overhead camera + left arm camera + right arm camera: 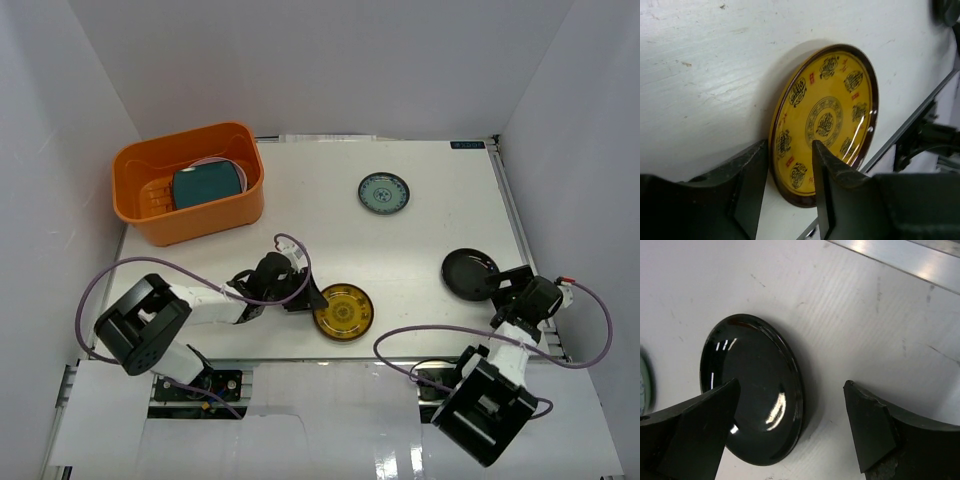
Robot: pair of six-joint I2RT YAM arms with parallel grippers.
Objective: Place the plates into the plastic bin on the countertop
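The orange plastic bin (150, 215) stands at the back left of the white countertop (300, 200) with a teal square plate (208, 184) inside it. An amber-yellow round plate (343, 311) lies near the front edge. My left gripper (314, 297) is open, its fingers astride that plate's rim (830, 110), one finger (827, 175) over the plate and the other outside it. A black round plate (468, 270) lies at the right. My right gripper (505, 285) is open, one finger over the black plate (750, 370). A small teal patterned round plate (384, 193) lies at the back.
White walls close in the countertop on three sides. The front metal rail (910, 130) runs just beyond the yellow plate. The right metal rail (900, 260) runs close to the black plate. Purple cables (420, 340) loop from both arms.
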